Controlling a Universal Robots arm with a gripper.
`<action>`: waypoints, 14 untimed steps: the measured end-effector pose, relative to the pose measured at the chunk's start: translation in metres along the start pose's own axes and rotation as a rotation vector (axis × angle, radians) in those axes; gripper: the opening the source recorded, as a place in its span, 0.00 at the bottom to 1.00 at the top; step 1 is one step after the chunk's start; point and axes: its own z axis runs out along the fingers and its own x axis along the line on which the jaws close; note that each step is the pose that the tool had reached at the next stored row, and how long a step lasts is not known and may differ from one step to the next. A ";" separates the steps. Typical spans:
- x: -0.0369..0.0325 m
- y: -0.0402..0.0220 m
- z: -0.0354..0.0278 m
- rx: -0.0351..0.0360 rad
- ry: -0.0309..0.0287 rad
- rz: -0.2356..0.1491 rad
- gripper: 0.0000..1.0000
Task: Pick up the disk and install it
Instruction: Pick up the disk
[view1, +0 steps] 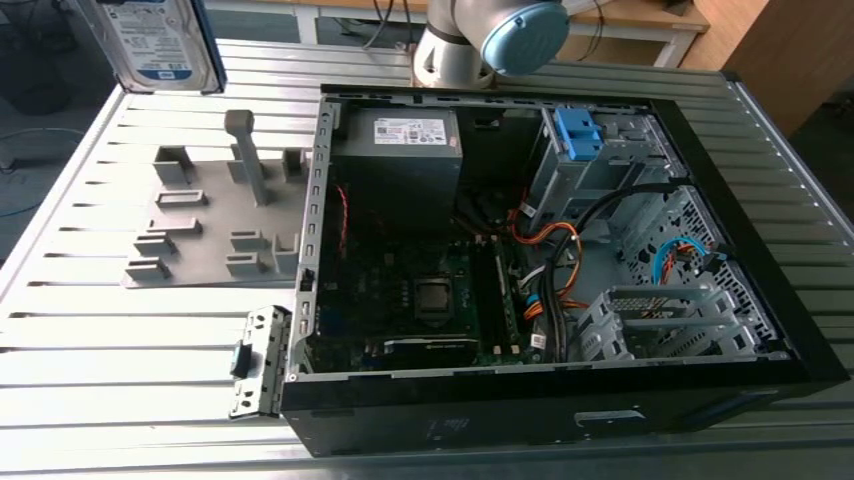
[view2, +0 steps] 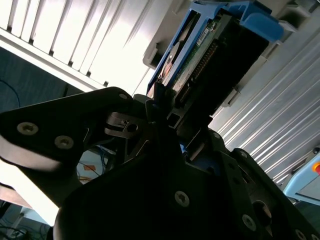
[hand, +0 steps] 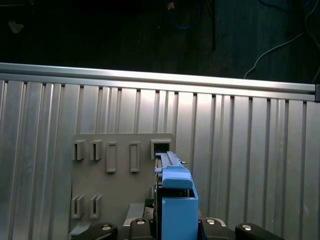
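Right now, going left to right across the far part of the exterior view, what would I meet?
disk → grey power-supply box → blue latch

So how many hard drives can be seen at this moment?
1: the disk, gripped by the tool, raised at the exterior view's upper left, over the table. The case may hide others.
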 end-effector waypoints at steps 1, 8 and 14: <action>0.0000 0.0000 -0.0013 0.0000 0.0000 0.000 0.36; -0.0003 0.0003 -0.0095 0.0000 0.0000 0.000 0.36; -0.0005 0.0005 -0.0165 0.0001 0.0000 0.000 0.36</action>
